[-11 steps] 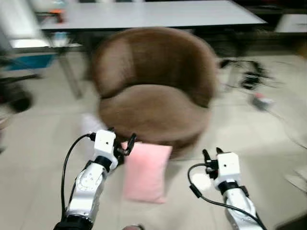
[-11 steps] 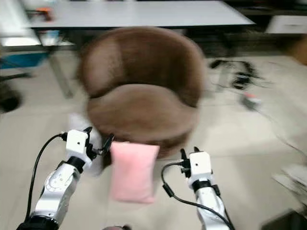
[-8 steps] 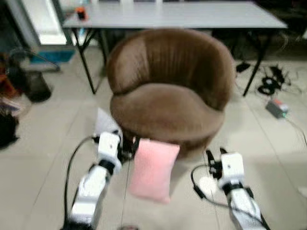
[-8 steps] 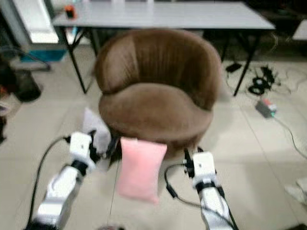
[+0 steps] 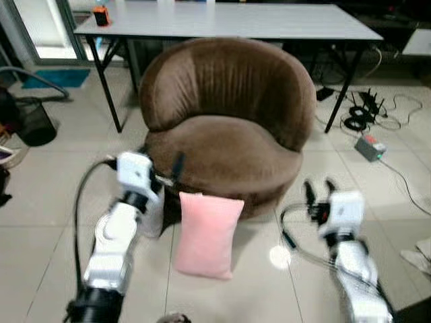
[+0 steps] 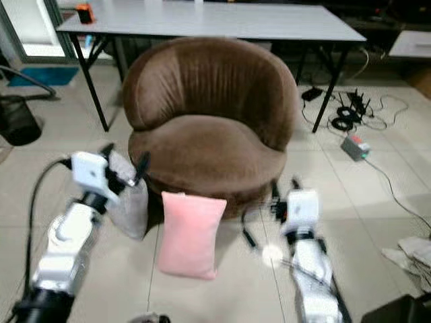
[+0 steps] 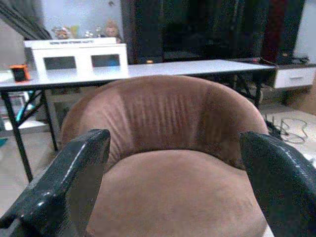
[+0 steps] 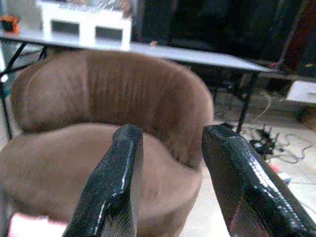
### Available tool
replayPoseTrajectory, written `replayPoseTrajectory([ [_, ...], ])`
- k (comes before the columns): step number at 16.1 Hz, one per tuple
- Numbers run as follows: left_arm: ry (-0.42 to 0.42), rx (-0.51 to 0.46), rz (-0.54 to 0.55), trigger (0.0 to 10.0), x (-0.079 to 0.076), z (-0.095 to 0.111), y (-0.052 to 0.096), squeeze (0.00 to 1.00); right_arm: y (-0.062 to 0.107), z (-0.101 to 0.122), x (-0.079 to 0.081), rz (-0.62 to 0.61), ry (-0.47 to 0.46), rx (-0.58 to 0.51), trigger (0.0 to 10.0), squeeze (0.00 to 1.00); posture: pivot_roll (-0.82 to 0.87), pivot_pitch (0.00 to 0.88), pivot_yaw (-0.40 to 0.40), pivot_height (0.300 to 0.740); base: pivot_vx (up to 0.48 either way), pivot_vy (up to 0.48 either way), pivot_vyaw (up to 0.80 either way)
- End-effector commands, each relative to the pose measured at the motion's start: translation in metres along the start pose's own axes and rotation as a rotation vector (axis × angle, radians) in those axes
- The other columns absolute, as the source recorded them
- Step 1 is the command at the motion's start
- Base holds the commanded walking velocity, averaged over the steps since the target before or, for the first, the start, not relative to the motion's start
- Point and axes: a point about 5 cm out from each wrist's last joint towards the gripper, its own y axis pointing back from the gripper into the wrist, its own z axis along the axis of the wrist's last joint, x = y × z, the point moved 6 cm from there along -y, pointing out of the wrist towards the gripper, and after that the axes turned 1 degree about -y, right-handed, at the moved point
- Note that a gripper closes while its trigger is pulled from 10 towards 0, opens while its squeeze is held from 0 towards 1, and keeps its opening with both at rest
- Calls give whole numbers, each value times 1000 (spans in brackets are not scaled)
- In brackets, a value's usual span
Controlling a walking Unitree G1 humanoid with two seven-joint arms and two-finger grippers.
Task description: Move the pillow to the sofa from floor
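A pink pillow (image 5: 205, 235) stands upright on the tiled floor, leaning against the front of the round brown sofa chair (image 5: 225, 134). My left gripper (image 5: 161, 160) is open, held above and to the left of the pillow's top corner, level with the seat's front edge and not touching the pillow. In the left wrist view its fingers (image 7: 64, 187) stand wide apart, framing the seat. My right gripper (image 5: 319, 190) is open to the right of the pillow, near the chair's base. In the right wrist view its fingers (image 8: 237, 182) point at the seat.
A grey cushion (image 6: 128, 202) leans on the chair's left side beside the pink pillow. Behind the chair stands a long grey table (image 5: 222, 20) with black legs and an orange object (image 5: 101, 15). Cables and a power strip (image 5: 370, 147) lie at the right, a black bin (image 5: 30, 124) at the left.
The camera has shifted and the picture has sharpened. Both grippers have risen. The left one has moved up and away from the pillow's top left corner. The pillow stays put.
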Motion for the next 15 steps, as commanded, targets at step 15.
replayPoseTrajectory([
  [15, 51, 196, -3, 10000, -17, -55, 16, 0, 14, -18, 32, 93, -5, 98, 10000, 0, -1, 16, -10, 740, 0, 88, 0],
])
